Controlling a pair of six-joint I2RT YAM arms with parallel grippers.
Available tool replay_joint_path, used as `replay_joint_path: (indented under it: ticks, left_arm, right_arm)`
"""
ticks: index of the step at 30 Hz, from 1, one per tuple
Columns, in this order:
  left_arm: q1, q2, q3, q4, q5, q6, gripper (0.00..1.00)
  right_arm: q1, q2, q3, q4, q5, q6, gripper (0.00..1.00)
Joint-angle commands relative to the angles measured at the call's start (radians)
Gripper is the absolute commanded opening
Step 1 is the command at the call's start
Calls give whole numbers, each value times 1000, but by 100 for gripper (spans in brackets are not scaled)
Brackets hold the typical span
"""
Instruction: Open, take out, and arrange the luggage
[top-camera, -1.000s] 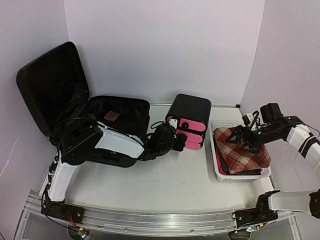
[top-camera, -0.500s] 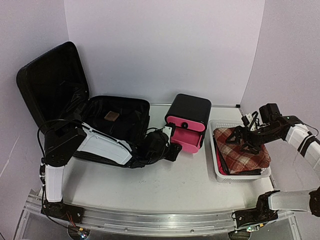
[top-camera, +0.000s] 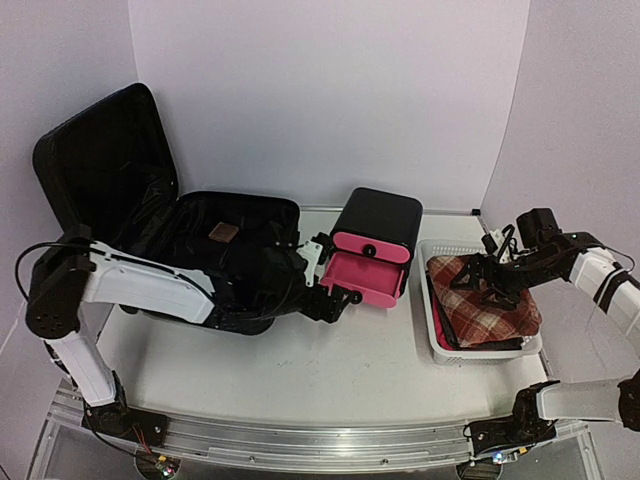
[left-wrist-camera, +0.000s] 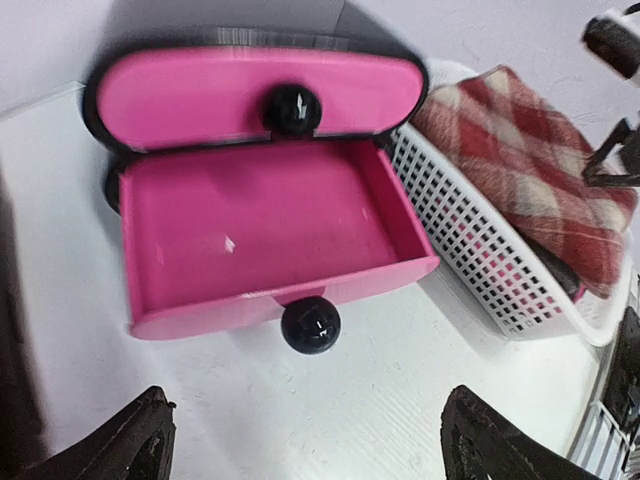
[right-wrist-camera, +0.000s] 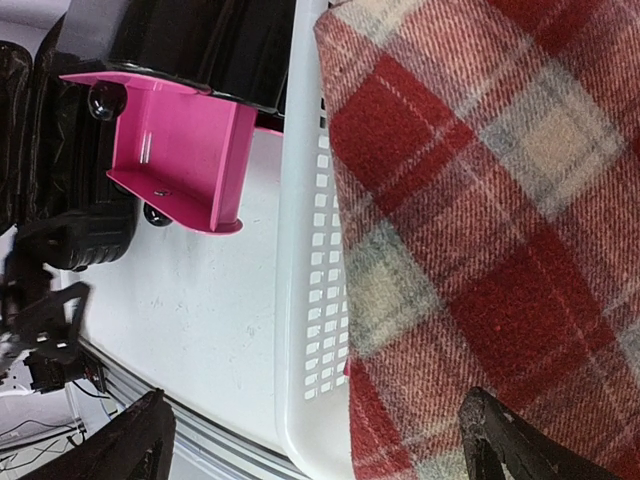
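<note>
Your left jaws stand apart, the knob (left-wrist-camera: 310, 325) of the pink drawer (left-wrist-camera: 260, 225) just ahead between them; your right jaws gape over the plaid cloth (right-wrist-camera: 480, 200) in the basket (right-wrist-camera: 305, 200).

matt black luggage (top-camera: 100, 160), glossy pink plastic drawer (left-wrist-camera: 260, 225)

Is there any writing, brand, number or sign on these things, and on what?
No text can be read.
The luggage, pink drawer box, white basket and plaid cloth show no lettering.
A small brown patch inside the luggage is too small to tell.
</note>
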Motion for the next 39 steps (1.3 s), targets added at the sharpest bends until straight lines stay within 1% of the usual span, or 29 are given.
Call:
replay_joint_path:
  ticks: [1, 4, 7, 9, 11, 13, 17, 21, 22, 26, 28, 30, 32, 35, 39]
  left_arm:
    - [4, -203, -21, -129, -59, 164, 93]
    - [68, -310, -19, -253, -49, 199, 95]
    - [202, -367, 5, -385, 29, 211, 96]
    - [290, -375, 32, -444, 52, 231, 99]
    - [379, -346, 99, -551, 75, 271, 99]
    - [449, -303, 152, -606, 91, 334, 100]
    - [613, -153, 337, -786, 196, 408, 99]
    - [730, -8, 481, -870, 246, 478, 99]
    - [760, 50, 526, -897, 259, 492, 99]
    - [830, 213, 702, -986, 330, 512, 99]
    - [845, 285, 776, -1030, 321, 518, 98]
    - [847, 345, 836, -1053, 351, 549, 98]
    - [847, 405, 901, -1069, 344, 552, 98]
    - [850, 481, 996, -1107, 297, 558, 98]
    - [853, 547, 1070, -1121, 251, 584, 99]
  right_arm:
    - [2, 8, 8, 26, -8, -17, 98]
    - [2, 19, 21, 26, -2, -23, 98]
    - [2, 36, 35, 26, 1, -27, 98]
    - [2, 48, 41, 27, 1, -27, 98]
    - [2, 54, 43, 26, 4, -27, 98]
    - [1, 57, 41, 26, 4, -23, 98]
    - [1, 57, 46, 26, 8, -13, 98]
    - [1, 58, 48, 25, 21, -8, 98]
    - [2, 63, 51, 25, 22, -6, 98]
    - [1, 80, 59, 21, 27, 2, 98]
    - [2, 85, 63, 19, 31, 6, 98]
    - [2, 89, 67, 16, 38, 10, 98]
    - [1, 94, 71, 14, 42, 13, 98]
    - [2, 100, 75, 12, 48, 21, 98]
    - [2, 94, 69, 8, 54, 34, 98]
